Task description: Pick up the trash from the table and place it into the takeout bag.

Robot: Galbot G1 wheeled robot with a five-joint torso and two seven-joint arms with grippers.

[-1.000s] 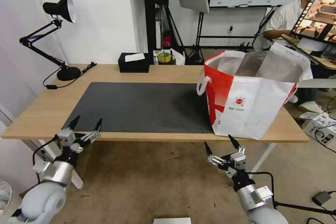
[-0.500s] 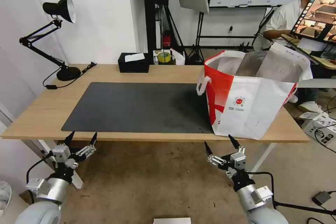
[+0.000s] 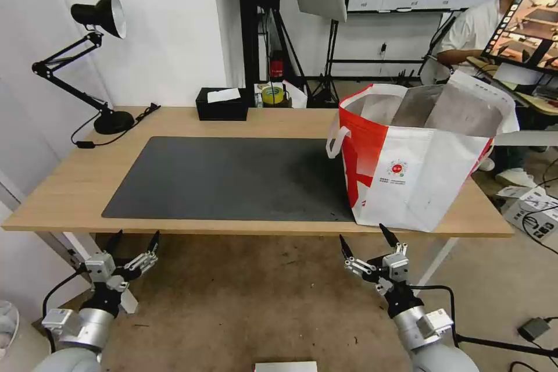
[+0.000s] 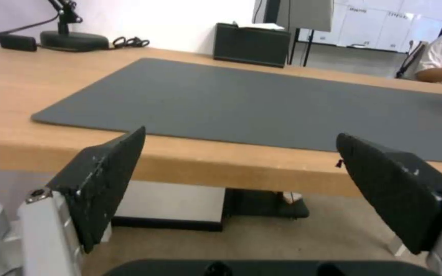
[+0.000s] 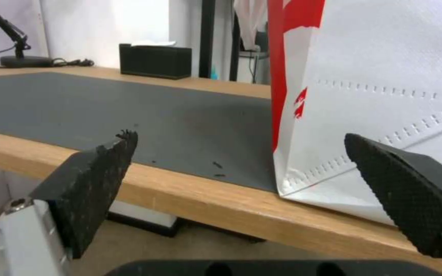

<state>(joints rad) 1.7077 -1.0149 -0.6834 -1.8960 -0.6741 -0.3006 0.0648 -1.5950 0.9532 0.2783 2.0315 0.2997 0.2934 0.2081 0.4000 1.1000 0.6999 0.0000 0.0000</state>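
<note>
takeout bag (image 3: 415, 177): upright, open | table (image 3: 70, 186) right end

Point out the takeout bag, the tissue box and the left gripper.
takeout bag (image 3: 407, 186): head view, white front panel.
tissue box (image 3: 221, 109): head view, black front face.
left gripper (image 3: 133, 242): head view, midway between its open fingertips.

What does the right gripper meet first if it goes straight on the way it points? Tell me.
Most likely the front edge of the table, just beside the takeout bag. The right gripper hangs at about table height before that edge, jaws open and aimed nearly level; depth is unclear.
</note>
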